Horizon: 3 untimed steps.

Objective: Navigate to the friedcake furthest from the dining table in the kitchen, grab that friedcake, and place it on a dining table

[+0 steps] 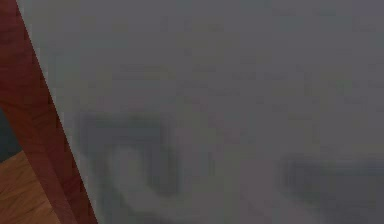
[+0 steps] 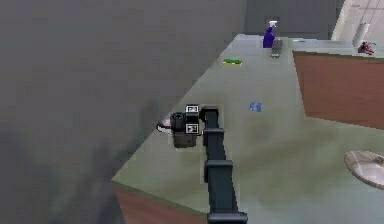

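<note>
At the wall-side edge of the surface (image 2: 270, 130) | gripper (image 2: 170, 128) was positioned by a pale blob (image 2: 163, 125), presumably for grasping | whether anything was held could not be told

Legible text: none | white squares (image 2: 195, 125), centre of arm side view: black marks, unreadable | purple bottle (image 2: 268, 38), 1 o'clock: print too small to tell.

The desk (image 2: 290, 150) lies mostly bare between a grey wall (image 2: 90, 80) and a brown cabinet front; a bottle (image 2: 268, 37) stands far off.
</note>
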Available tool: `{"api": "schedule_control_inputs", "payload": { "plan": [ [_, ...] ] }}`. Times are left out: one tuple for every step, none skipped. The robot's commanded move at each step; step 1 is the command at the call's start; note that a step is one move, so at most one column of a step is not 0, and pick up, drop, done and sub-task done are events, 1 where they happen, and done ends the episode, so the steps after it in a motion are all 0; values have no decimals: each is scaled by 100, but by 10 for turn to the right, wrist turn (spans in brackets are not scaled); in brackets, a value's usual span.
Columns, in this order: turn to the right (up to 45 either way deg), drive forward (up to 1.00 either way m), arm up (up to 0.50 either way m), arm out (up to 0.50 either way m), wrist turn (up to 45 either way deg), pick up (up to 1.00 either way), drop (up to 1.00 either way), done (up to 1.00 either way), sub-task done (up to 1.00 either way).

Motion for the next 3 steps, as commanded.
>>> {"api": "schedule_control_inputs", "payload": {
  "plan": [
    [0,0,10,0,0,0,0,0,0],
    [0,0,4,0,0,0,0,0,0],
    [0,0,0,0,-450,0,0,0,0]
  ]
}}
